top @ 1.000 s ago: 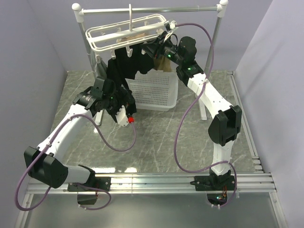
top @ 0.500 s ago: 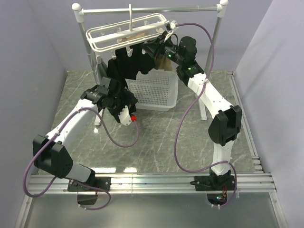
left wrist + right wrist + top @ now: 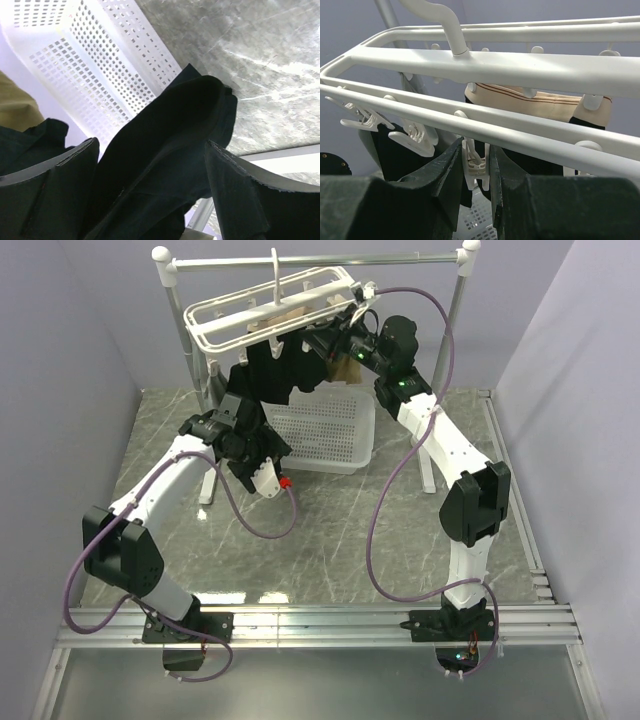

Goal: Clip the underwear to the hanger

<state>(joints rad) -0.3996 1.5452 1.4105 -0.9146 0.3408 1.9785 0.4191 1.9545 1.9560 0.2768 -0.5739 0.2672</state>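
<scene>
The black underwear (image 3: 268, 380) hangs from clip pegs on the white hanger (image 3: 262, 312), which hooks on the rail. Its lower part runs down into my left gripper (image 3: 255, 443). In the left wrist view a thick fold of the underwear (image 3: 165, 150) fills the gap between my fingers (image 3: 50, 190) and touches both; its end sticks out past the tips. My right gripper (image 3: 326, 340) is up at the hanger's right end. In the right wrist view its fingers (image 3: 442, 175) press on both sides of one white clip peg (image 3: 476, 162) under a hanger bar (image 3: 520, 135).
A white perforated basket (image 3: 335, 435) stands under the hanger, also in the left wrist view (image 3: 100, 65). A tan garment (image 3: 535, 102) is clipped on the hanger behind the peg. The grey rail stand (image 3: 448, 335) with white knobs carries the hanger.
My left arm has swung its elbow inward and lowered the gripper with the black fabric slightly. The hanger has tipped a little. The right gripper has stayed at the hanger.
</scene>
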